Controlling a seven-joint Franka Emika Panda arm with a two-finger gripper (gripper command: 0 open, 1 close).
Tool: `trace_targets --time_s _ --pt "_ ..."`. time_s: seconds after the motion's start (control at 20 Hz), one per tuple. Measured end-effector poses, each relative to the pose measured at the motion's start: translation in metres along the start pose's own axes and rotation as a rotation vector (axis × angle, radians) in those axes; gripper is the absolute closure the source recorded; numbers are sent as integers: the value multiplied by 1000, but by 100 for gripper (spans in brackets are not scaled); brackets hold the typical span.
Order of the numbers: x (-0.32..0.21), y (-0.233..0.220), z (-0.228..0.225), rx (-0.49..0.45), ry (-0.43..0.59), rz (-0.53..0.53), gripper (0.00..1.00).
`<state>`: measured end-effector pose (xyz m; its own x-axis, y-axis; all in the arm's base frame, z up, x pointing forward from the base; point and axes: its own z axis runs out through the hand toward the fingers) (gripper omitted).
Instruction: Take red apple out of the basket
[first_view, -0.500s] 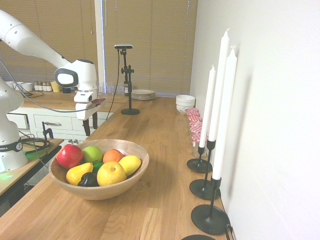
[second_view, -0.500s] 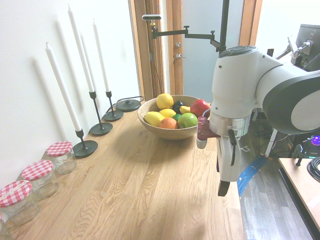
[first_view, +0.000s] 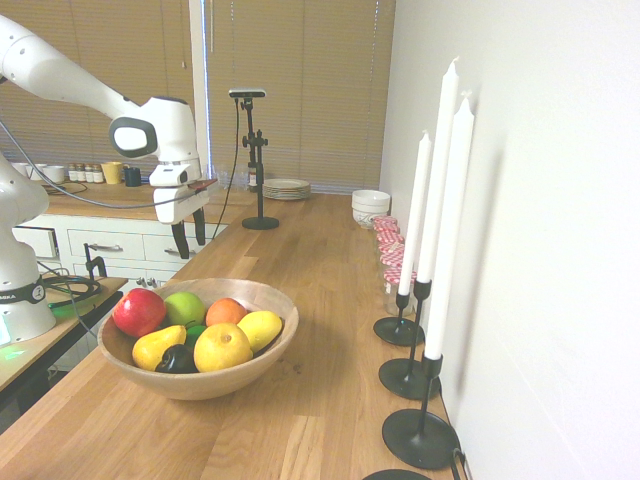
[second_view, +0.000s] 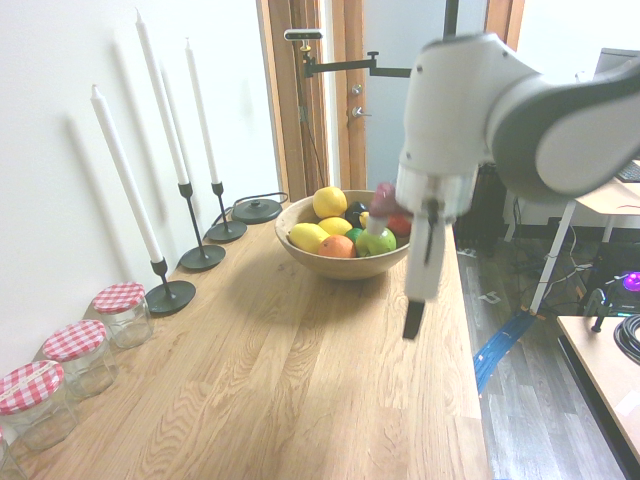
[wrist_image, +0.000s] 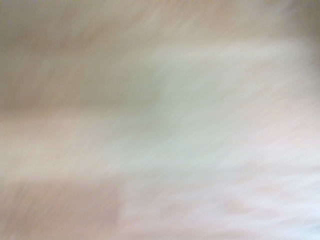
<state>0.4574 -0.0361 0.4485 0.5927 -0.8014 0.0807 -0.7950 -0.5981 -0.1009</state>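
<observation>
One gripper (first_view: 190, 238), open w/ nothing btwn fingers, up over the counter's (first_view: 340, 400) long edge, apart from the basket (first_view: 200, 386). Red apple (first_view: 139, 312) in basket at its rim, next to green apple (first_view: 184, 309); orange fruit (first_view: 226, 311) & yellow pear (first_view: 159, 347) also in.

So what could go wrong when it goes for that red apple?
The red apple sits close against the green apple, so the open tool might nudge or pinch the wrong fruit. The apple also lies right by the rim of the wooden bowl, so a finger could knock the rim and shift the bowl.
</observation>
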Motion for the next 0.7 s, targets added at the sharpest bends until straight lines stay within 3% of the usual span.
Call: trace_targets --time_s 0.3,0.7 --pt "92 53 -55 43 48 152 0" --pt "194 128 -68 51 74 358 0"
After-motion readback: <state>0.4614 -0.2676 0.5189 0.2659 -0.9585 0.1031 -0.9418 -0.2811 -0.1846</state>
